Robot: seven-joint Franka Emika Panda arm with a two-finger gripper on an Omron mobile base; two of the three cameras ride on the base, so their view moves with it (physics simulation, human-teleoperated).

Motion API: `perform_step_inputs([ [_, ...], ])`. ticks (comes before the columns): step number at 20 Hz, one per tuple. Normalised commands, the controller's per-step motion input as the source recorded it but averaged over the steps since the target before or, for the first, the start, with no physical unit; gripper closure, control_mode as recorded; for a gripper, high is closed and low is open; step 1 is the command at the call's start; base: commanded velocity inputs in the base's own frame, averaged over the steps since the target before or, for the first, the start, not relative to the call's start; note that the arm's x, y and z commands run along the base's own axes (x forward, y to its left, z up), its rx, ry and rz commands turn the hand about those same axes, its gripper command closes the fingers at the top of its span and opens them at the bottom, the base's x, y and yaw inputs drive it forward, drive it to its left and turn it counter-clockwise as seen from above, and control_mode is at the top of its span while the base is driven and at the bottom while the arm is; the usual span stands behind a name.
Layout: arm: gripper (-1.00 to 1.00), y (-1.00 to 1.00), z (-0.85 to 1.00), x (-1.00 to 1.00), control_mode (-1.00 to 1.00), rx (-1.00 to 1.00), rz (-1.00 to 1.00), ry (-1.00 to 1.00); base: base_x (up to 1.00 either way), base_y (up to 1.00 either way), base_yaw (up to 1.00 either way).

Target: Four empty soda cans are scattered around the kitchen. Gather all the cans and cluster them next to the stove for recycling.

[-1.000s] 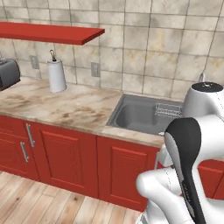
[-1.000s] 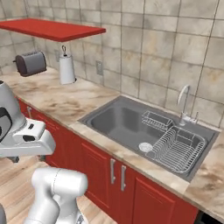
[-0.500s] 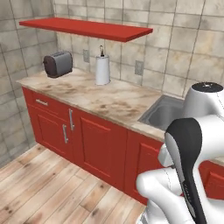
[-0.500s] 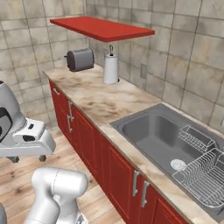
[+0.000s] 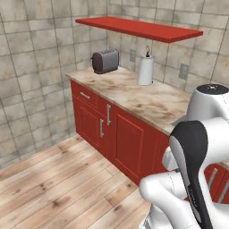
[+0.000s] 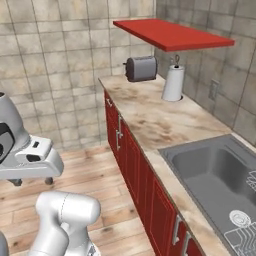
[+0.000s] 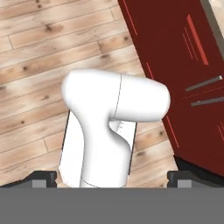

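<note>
With dark two-finger gripper (image 7: pixel 112 177) spread wide, empty, aimed at wood plank floor (image 7: pixel 35 52) beside red cabinets (image 7: pixel 183 65); no can near fingertips (image 7: pixel 43 177).

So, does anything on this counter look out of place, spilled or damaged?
Nothing stands out. The toaster and the paper towel roll stand upright on the marble counter, the sink looks clean, and no cabinet door hangs open.

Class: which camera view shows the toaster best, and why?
The left base view: the toaster sits unobstructed on the counter, showing its front and side. The right base view shows it side-on, near the paper towel roll.
</note>
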Motion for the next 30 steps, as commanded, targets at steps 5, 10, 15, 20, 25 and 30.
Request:
perform_step_inputs([
  [5, -1.0, 0.0, 0.0, 0.0, 1.0, 0.0, 0.0, 0.0, -0.19, -0.52, 0.26],
  [10, -1.0, 0.0, 0.0, 0.0, 1.0, 0.0, 0.0, 0.0, -0.27, -0.25, 0.38],
  [15, -1.0, 0.0, 0.0, 0.0, 1.0, 0.0, 0.0, 0.0, -0.05, 0.0, 0.5],
  [20, -1.0, 0.0, 0.0, 0.0, 1.0, 0.0, 0.0, 0.0, -0.05, 0.0, 0.5],
  [25, -1.0, 0.0, 0.0, 0.0, 1.0, 0.0, 0.0, 0.0, -0.05, 0.0, 0.5],
  [30, -1.0, 0.0, 0.0, 0.0, 1.0, 0.0, 0.0, 0.0, -0.05, 0.0, 0.5],
])
